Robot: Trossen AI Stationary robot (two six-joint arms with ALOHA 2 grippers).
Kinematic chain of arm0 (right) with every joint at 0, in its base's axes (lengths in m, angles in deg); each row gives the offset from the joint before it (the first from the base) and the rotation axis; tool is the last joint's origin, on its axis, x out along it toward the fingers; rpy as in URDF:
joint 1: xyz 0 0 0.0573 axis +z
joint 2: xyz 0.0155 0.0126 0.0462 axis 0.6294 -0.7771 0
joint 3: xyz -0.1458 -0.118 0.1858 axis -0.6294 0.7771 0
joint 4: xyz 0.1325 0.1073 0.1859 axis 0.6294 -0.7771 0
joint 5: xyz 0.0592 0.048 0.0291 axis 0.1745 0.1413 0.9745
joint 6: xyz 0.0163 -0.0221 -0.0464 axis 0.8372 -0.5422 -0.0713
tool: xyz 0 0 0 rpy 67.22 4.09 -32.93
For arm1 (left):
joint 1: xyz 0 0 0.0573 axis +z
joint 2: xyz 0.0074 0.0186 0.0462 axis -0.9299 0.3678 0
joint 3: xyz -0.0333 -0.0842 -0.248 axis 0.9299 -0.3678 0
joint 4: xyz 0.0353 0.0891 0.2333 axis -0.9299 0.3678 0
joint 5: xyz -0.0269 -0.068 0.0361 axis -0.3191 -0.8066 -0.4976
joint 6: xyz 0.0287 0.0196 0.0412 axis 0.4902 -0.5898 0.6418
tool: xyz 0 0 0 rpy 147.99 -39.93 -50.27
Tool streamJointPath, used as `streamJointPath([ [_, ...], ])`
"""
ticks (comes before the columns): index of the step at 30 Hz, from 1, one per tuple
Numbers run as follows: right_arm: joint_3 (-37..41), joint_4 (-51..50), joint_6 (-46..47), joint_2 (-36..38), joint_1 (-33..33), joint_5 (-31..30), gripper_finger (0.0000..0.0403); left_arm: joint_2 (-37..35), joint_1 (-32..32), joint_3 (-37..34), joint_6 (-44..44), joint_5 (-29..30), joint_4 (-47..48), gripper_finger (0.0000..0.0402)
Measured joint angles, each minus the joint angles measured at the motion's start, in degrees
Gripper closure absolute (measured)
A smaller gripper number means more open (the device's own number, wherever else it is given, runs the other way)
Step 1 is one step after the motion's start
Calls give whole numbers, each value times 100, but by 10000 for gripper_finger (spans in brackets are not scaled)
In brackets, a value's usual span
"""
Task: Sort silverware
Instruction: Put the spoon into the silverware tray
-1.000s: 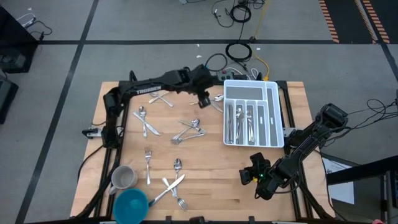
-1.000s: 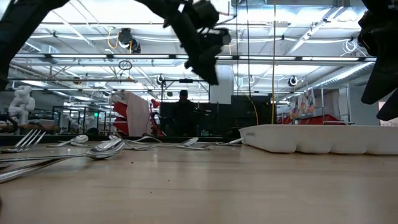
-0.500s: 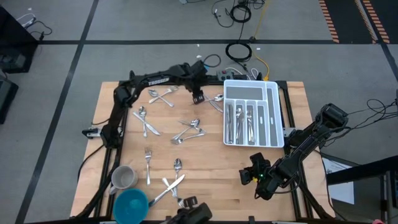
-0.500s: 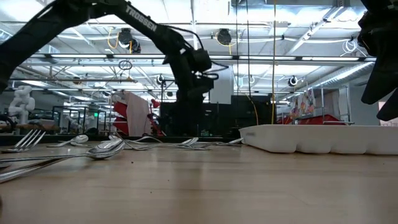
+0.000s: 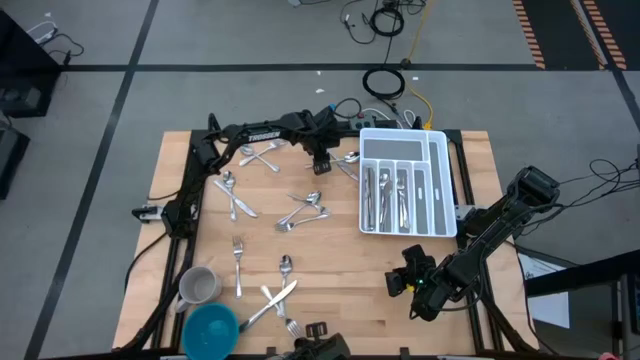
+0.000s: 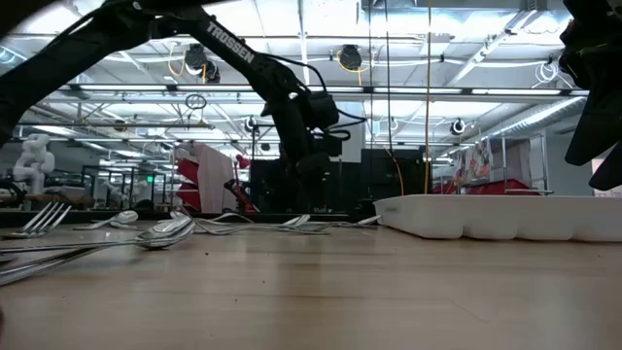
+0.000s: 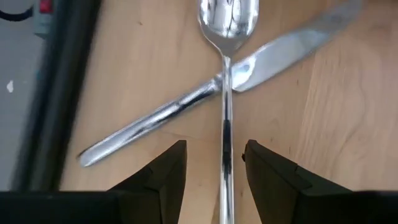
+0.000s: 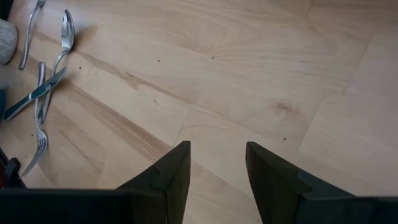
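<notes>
High view shows the left end effector [image 5: 322,160] reached out to the far edge of the surface [image 5: 330,290], just beside the far left corner of the white organiser tray [image 5: 437,215], and it hangs over a spoon [image 7: 226,74] that lies crossed over a knife [image 7: 205,93]. From the left wrist view, the fingers [image 7: 163,177] of this end effector are spread apart and hold nothing; the handle of the spoon runs straight into the gap between them, and the bowl of the spoon points away from the wrist. So the long axis of the spoon lies along the looking direction of the wrist, across the line on which the fingers close, and this I judge good for a pinch on the handle. The knife goes diagonal under the spoon, and it could be caught or pushed if the fingers descend near the crossing point. The right end effector [image 5: 410,283] waits near the front right corner of the surface, its fingers [image 8: 166,180] parted over bare wood with nothing between them, well apart from this pair. The left arm is clearly the nearer one. The rest of the silverware is in part already inside the tray compartments, and in part scattered on the left half of the surface, between the far edge and the front left corner, where a grey mug [image 5: 198,286] and a blue bowl [image 5: 210,328] stand.
</notes>
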Motion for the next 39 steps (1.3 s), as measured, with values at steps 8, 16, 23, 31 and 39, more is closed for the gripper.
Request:
streamJointPath([
  [8,2,-68,0,-4,0,5,257,226,-94,0,25,14,-303,236],
  [16,2,-67,-17,-7,0,0,257,451,-102,9,20,13,-427,236],
  [23,2,-75,-20,-7,0,4,257,454,-124,9,64,43,-431,269],
  [31,2,-68,12,-7,0,19,257,454,-203,9,364,220,-402,317],
  [39,2,50,20,-7,0,27,257,454,-205,9,450,266,-400,318],
])
